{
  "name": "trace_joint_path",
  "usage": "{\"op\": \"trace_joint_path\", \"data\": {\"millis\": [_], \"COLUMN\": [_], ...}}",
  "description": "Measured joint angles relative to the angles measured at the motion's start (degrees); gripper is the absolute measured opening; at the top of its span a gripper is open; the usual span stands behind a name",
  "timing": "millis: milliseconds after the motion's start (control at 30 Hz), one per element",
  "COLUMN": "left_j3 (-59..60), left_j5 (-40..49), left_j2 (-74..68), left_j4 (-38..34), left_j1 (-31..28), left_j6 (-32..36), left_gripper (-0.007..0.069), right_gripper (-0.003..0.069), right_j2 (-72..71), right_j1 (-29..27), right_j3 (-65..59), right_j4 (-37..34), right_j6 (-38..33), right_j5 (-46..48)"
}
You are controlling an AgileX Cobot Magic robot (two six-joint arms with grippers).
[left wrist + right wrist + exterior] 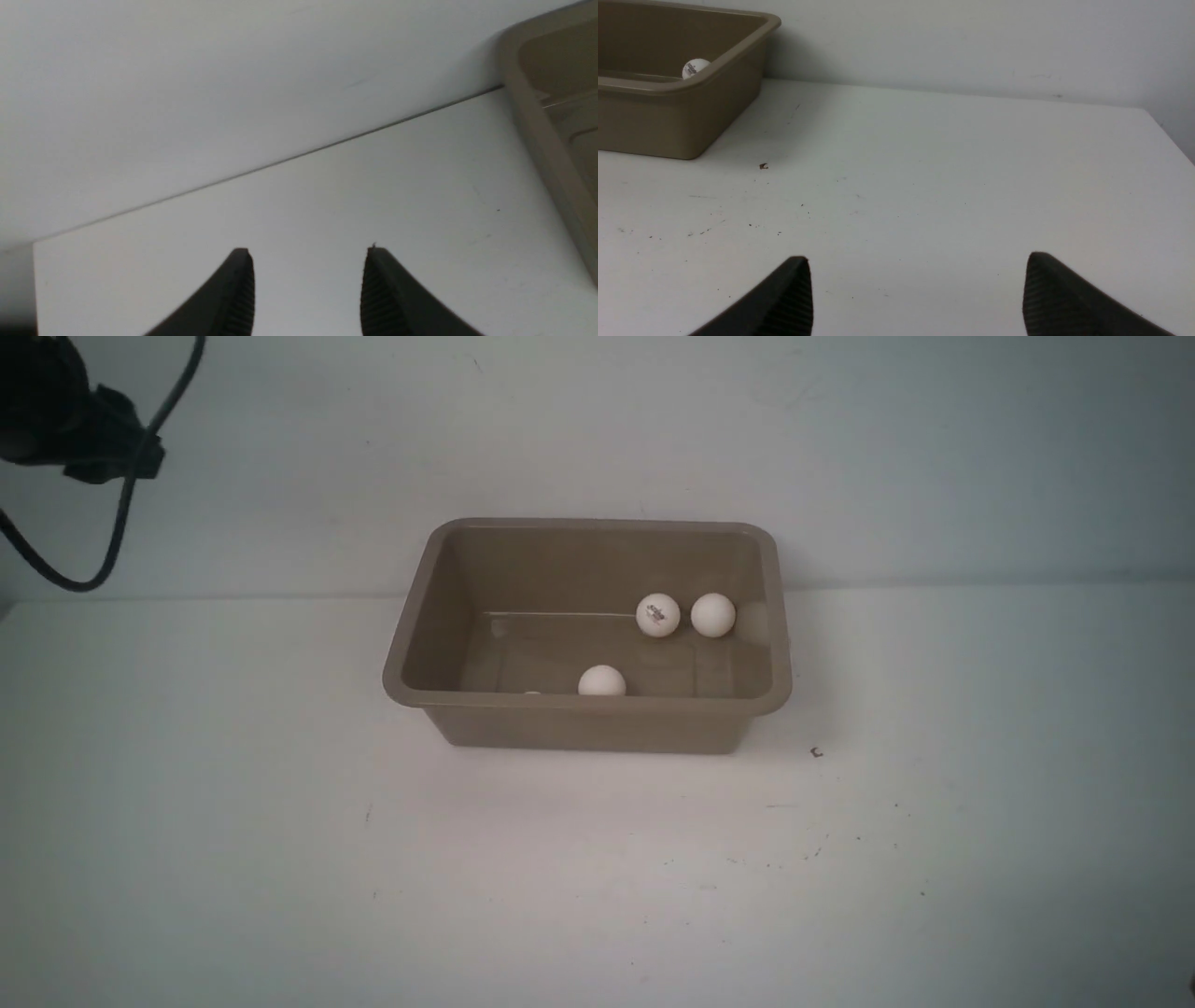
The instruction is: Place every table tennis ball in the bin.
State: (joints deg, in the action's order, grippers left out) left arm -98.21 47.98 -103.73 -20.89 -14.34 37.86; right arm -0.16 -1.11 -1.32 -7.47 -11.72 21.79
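While balls (602, 681) sit (one logoed), the bin (588, 728) stands upright.

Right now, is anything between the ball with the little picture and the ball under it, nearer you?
Just bare bin floor between the logo ball and nearer ball, front view.

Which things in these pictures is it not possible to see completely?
- Bin floor nearest the camera, front view: hidden by the near rim.
- Fourth white shape, front view: only a sliver above that rim; whether it is a ball, unclear.
- Most of the bin, left wrist view: cut off by the picture's edge.
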Motion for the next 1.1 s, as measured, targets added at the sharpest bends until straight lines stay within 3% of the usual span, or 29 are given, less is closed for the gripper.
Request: {"op": "trace_joint_path", "data": {"millis": [100, 167, 367, 467, 533, 600, 833, 1100], "left_j3": [0.1, 0.2, 0.2, 0.1, -0.1, -0.2, 1.6, 26.8], "left_j5": [2.3, 4.2, 14.7, 20.3, 22.2, 23.0, 23.5, 10.9], "left_j2": [1.0, 2.6, 9.5, 13.8, 16.5, 18.9, 26.3, 47.0], "left_j4": [0.9, -0.8, -16.8, -26.3, -30.5, -30.1, -11.9, -8.2], "left_j1": [-0.5, -0.4, -0.1, 0.0, 0.2, 0.2, 2.6, 5.3], "left_j6": [-0.7, 2.2, 23.1, 28.3, 27.9, 24.2, 11.0, 5.9], "left_gripper": [0.0258, 0.0237, 0.0178, 0.0160, 0.0153, 0.0153, 0.0153, 0.0153], "right_gripper": [0.0549, 0.0549, 0.0549, 0.0549, 0.0549, 0.0549, 0.0549, 0.0549], "right_j2": [0.0, 0.0, 0.0, 0.0, 0.0, 0.0, 0.0, 0.0], "right_j1": [0.0, 0.0, 0.0, 0.0, 0.0, 0.0, 0.0, 0.0], "right_j3": [0.0, 0.0, 0.0, 0.0, 0.0, 0.0, 0.0, 0.0], "right_j4": [0.0, 0.0, 0.0, 0.0, 0.0, 0.0, 0.0, 0.0], "right_j6": [0.0, 0.0, 0.0, 0.0, 0.0, 0.0, 0.0, 0.1], "right_j5": [0.0, 0.0, 0.0, 0.0, 0.0, 0.0, 0.0, 0.0]}}
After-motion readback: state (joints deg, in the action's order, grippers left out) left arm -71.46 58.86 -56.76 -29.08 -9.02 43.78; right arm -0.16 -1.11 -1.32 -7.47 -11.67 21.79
